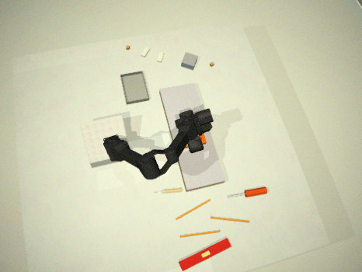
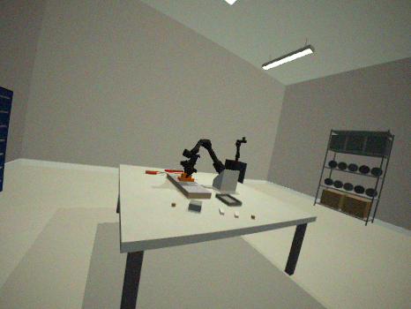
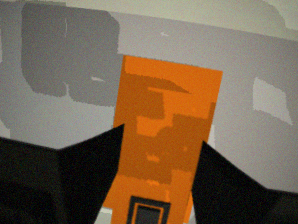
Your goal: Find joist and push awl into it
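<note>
The orange stud finder (image 1: 203, 139) (image 2: 187, 177) (image 3: 192, 95) is over the grey floor panel (image 1: 180, 95) (image 2: 199, 192), near its middle; whether it touches is unclear. My gripper (image 3: 160, 133) (image 2: 188, 173) is shut on it, one black finger on each side. Its dark framed window (image 3: 148, 215) shows at the bottom of the wrist view, partly cut off. The tray (image 1: 134, 87) (image 2: 228, 199) is empty. A thin tool with a light wooden handle (image 1: 172, 190), seemingly the awl, lies on the table by the panel's near end. I see no hole, but the arm hides part of the panel.
A red-handled screwdriver (image 1: 256, 192), several thin orange sticks (image 1: 193, 209) and a red level (image 1: 194, 259) lie beyond the panel's lower end. A grey block (image 1: 189, 61) (image 2: 195, 206), two white pieces and two small orange cubes lie at the other end. A pale textured block (image 1: 102, 137) stands by the arm's base.
</note>
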Controlling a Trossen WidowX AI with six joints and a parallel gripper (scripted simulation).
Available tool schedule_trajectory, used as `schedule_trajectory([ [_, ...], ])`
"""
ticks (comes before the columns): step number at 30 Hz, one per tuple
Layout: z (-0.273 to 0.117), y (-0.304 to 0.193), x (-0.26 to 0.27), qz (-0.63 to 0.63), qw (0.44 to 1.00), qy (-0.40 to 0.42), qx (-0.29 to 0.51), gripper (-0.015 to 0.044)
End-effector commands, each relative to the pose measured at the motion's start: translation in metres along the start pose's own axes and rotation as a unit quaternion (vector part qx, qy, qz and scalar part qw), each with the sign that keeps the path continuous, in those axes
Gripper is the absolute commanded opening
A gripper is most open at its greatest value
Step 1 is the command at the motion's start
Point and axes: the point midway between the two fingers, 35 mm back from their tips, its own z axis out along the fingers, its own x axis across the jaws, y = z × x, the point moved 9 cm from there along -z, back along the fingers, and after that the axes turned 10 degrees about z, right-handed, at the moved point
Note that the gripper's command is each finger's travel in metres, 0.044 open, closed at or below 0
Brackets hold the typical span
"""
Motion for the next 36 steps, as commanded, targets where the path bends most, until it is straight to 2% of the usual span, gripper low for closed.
schedule_trajectory([
  [1, 0.0, 0.0, -0.011, 0.0, 1.0, -0.004, 0.0, 0.0],
  [36, 0.0, 0.014, -0.085, -0.001, 1.0, -0.006, 0.0, 0.0],
])
